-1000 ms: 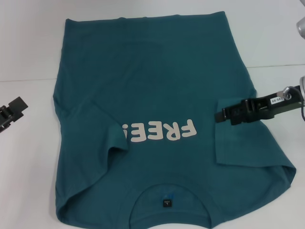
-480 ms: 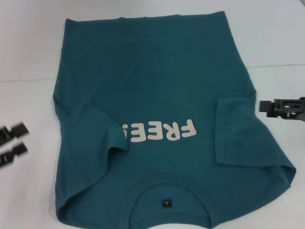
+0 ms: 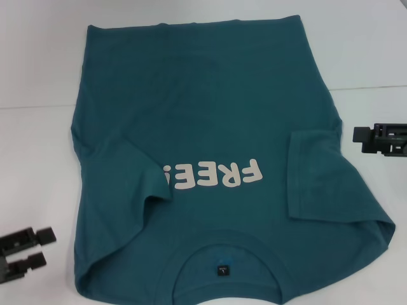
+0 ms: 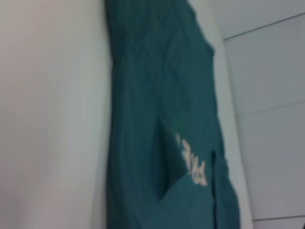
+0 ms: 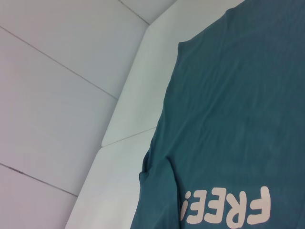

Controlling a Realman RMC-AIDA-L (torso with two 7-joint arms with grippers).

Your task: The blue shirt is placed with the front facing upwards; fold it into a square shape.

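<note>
The shirt (image 3: pixel 216 165) lies flat on the white table (image 3: pixel 38 76), front up, its collar (image 3: pixel 222 251) at the edge nearest the robot and its hem at the far side. Both sleeves are already turned in over the body: the left sleeve (image 3: pixel 137 175) covers the end of the white lettering (image 3: pixel 213 176), and the right sleeve (image 3: pixel 311 178) lies folded in on the other side of it.

Near the collar end, off the shirt's left edge, the left gripper (image 3: pixel 35 249) is over bare table with its fingers parted and nothing between them. Farther along, level with the right sleeve and just off the shirt's right edge, the right gripper (image 3: pixel 359 138) is also clear of the cloth; whether its fingers are parted or closed cannot be told.

By my reading, only the sleeve folds are done. The body is at full length from collar to hem, so the lengthwise folds that would bring it to a square are not yet made, and neither gripper touches the shirt.
</note>
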